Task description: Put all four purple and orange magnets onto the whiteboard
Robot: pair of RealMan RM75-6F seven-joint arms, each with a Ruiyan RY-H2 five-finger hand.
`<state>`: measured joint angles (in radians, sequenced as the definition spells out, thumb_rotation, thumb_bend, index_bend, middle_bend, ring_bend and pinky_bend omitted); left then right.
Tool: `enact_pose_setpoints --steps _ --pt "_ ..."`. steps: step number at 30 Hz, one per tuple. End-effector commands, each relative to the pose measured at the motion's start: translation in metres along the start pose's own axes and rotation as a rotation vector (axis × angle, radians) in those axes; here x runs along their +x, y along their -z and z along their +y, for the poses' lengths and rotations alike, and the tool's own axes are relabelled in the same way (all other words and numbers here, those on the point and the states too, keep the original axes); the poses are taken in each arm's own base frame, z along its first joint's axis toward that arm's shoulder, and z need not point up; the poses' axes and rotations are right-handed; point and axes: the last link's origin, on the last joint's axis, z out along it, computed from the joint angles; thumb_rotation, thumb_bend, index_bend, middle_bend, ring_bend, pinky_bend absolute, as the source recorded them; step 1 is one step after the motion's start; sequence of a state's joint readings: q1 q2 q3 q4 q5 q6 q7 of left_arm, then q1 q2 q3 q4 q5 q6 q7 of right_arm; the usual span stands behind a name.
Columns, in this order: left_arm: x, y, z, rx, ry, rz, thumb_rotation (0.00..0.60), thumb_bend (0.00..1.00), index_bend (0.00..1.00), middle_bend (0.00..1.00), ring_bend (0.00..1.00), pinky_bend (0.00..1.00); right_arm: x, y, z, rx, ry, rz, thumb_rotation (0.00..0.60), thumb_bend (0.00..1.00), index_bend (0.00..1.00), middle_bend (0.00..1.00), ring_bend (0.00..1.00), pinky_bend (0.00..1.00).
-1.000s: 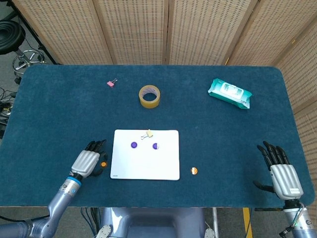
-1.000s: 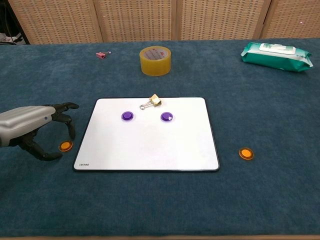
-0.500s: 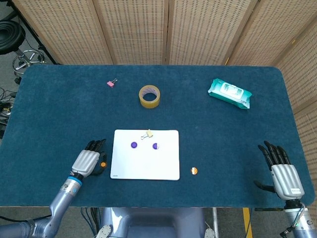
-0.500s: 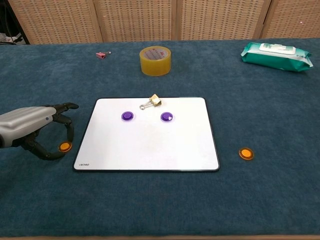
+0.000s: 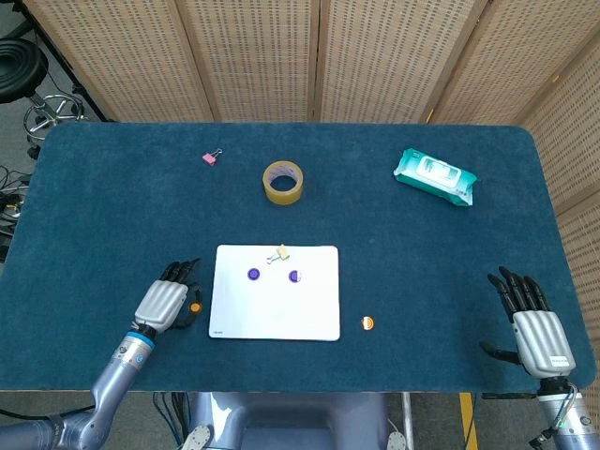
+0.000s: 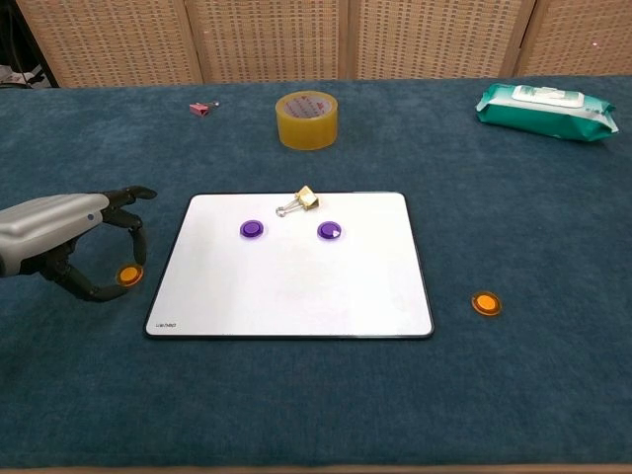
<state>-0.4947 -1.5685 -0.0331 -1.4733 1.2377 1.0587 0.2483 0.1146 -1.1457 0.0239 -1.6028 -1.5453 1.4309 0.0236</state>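
Note:
The whiteboard (image 5: 275,314) (image 6: 296,286) lies at the table's middle front with two purple magnets (image 5: 253,275) (image 5: 293,276) on it, also in the chest view (image 6: 252,229) (image 6: 330,231). A gold binder clip (image 6: 305,200) sits at its far edge. My left hand (image 5: 167,305) (image 6: 54,232) is just left of the board and pinches an orange magnet (image 5: 196,306) (image 6: 129,276) between thumb and a finger, slightly tilted off the cloth. A second orange magnet (image 5: 367,322) (image 6: 484,303) lies on the cloth right of the board. My right hand (image 5: 534,328) rests open at the front right, far from everything.
A roll of yellow tape (image 5: 283,181) (image 6: 306,119) stands behind the board. A green wipes pack (image 5: 435,175) (image 6: 545,111) lies at the back right and a small pink clip (image 5: 211,158) (image 6: 200,108) at the back left. Woven screens back the table.
My left hand's thumb and finger closed in on the orange magnet, which has shifted slightly away from the front edge. The right hand has stayed put.

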Motion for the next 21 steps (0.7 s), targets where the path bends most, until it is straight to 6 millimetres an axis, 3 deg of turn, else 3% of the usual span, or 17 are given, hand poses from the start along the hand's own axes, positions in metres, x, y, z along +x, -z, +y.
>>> enact_pose_setpoints --steps 1,9,21 --pt "0.007 -0.003 0.007 -0.026 0.015 0.015 0.6 0.3 0.55 0.0 0.0 0.0 0.0 0.0 0.0 -0.001 0.0 -0.001 0.6 0.0 0.0 0.0 0.0 0.0" --pt "0.021 -0.025 0.04 -0.108 -0.027 0.044 0.6 0.3 0.55 0.0 0.0 0.0 0.0 0.0 0.0 -0.002 0.001 -0.003 0.6 0.0 0.0 0.0 0.0 0.0" --pt "0.005 -0.052 0.074 -0.131 -0.056 -0.001 0.6 0.3 0.55 0.0 0.0 0.0 0.002 0.0 0.003 -0.012 0.0 0.001 0.6 0.0 0.0 0.0 0.0 0.0"
